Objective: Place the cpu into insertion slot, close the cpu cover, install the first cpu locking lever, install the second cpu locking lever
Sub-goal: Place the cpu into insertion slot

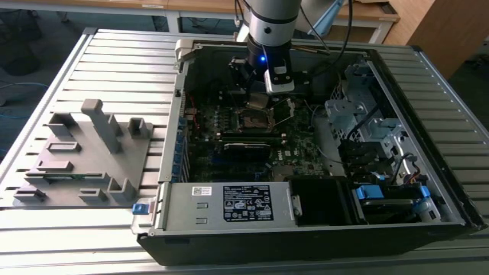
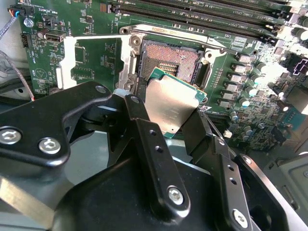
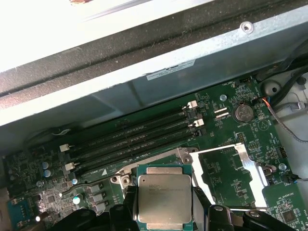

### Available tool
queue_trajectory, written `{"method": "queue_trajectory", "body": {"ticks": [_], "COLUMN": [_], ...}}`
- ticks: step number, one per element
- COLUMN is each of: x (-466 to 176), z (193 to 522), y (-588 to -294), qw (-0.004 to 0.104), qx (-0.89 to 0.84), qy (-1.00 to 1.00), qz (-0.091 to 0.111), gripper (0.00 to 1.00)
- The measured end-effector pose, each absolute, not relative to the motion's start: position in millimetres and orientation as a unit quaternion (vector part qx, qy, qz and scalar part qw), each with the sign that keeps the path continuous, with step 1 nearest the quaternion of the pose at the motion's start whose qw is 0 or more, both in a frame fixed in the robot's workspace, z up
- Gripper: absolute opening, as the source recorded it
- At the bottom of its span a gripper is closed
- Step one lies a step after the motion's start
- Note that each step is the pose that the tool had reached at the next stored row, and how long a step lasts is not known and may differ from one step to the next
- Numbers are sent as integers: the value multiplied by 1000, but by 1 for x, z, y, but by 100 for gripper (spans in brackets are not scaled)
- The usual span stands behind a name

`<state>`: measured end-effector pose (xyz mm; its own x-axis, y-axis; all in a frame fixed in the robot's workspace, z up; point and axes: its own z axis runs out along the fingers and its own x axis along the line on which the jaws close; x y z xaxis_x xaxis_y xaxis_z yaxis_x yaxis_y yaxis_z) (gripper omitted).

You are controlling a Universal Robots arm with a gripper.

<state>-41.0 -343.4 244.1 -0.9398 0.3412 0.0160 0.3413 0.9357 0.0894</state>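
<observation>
Arm: robot arm point(image 1: 269, 26), reaching down into the open computer case point(image 1: 306, 247) in the exterior view.
Gripper: the gripper point(image 2: 163, 108), black, with two fingers point(image 2: 140, 115) clamped on opposite edges of the cpu point(image 2: 171, 103); both fingers touch the chip in both wrist views.
Cpu: flat square chip with a silvery-grey lid on a green rim, held off the board between the fingers. In the second wrist view it is tilted, with one corner overlapping a corner of the insertion slot point(image 2: 168, 58); it is not seated. In the first wrist view the cpu point(image 3: 164, 195) faces the camera squarely.
Insertion slot: square socket with a metal rim and its pin field bare and uncovered, directly under and just beyond the held chip. In the exterior view the insertion slot point(image 1: 257, 120) lies just beneath the gripper.
Cpu cover: the cpu cover point(image 2: 67, 62), a thin silvery frame with a square cut-out, open and off the slot, lying out to one side of it. Green board shows through the cut-out. The cpu cover point(image 3: 252, 168) is also seen in the first wrist view.
Motherboard: dark green motherboard point(image 1: 221, 172) on the floor of the case.
Memory strips: long black memory strips point(image 3: 134, 137), parallel, just beside the slot.
Coin battery: round silver coin battery point(image 3: 242, 113), on the board near the cover.
Power supply: grey power supply point(image 1: 229, 203) with a label, at the near end of the case.
Fixture: grey moulded fixture point(image 1: 84, 154), on the exterior view's left, close beside the case.
Table: slatted metal table point(image 1: 114, 63), bearing the case and the fixture.
</observation>
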Motion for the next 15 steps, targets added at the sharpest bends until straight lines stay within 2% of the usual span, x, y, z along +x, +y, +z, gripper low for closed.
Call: {"method": "queue_trajectory", "body": {"ticks": [15], "x": [-41], "z": [243], "y": [-343], "qw": [-4], "qx": [-251], "qy": [-967], "qz": [-45], "gripper": [54]}}
